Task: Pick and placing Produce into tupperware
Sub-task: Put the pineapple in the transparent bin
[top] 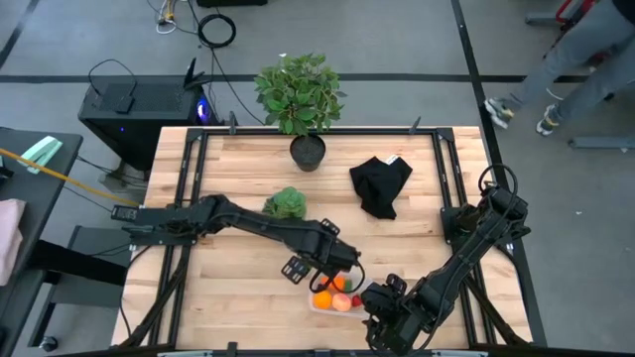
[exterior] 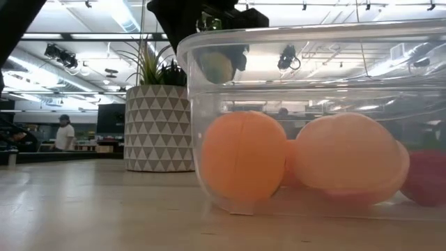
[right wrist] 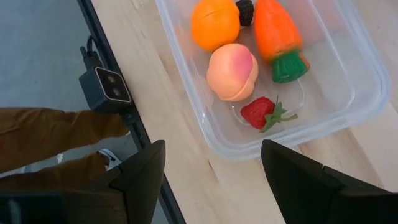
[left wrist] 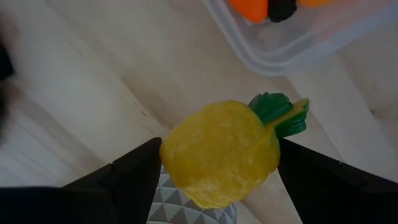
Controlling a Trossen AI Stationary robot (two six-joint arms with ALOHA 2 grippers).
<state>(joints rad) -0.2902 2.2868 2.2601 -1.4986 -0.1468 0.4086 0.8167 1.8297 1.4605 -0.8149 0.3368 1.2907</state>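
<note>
While I hold both arms at the near edge of the wooden counter (top: 248,297), these are my notes.

Left pincer (left wrist: 214,168): clamped across a bumpy yellow toy fruit with a green leaf (left wrist: 221,152), one dark finger on each side; it hangs over bare wood, just beside the container's rounded corner and not yet above the opening.

Container: small clear plastic rectangular tupperware (right wrist: 348,81), sitting near the counter's front edge between the two arms.

Already inside: round orange ball (right wrist: 214,23), peach-coloured piece (right wrist: 232,71), orange carrot with green top (right wrist: 277,37), small red strawberry (right wrist: 261,113), small dark piece.

Right pincer (right wrist: 211,180): fingers spread with nothing between them, hovering by the container's near side, partly past the counter edge.

Risk, early release: I judge that letting go from this spot would drop the yellow fruit on wood outside the wall, and its rounded body would likely roll.

Risk, rim strike: coming across too low could catch the light container's lip and shove or tip it toward the edge.

Risk, crowding: five pieces fill much of the floor; a drop onto the ball or peach piece may bounce out.

Risk, arm contact: both pincers are near each other, so I would keep the right one parked.

Bystanders: black cloth (top: 380,184) and two potted plants (top: 298,94) lie well apart, no concern.
</note>
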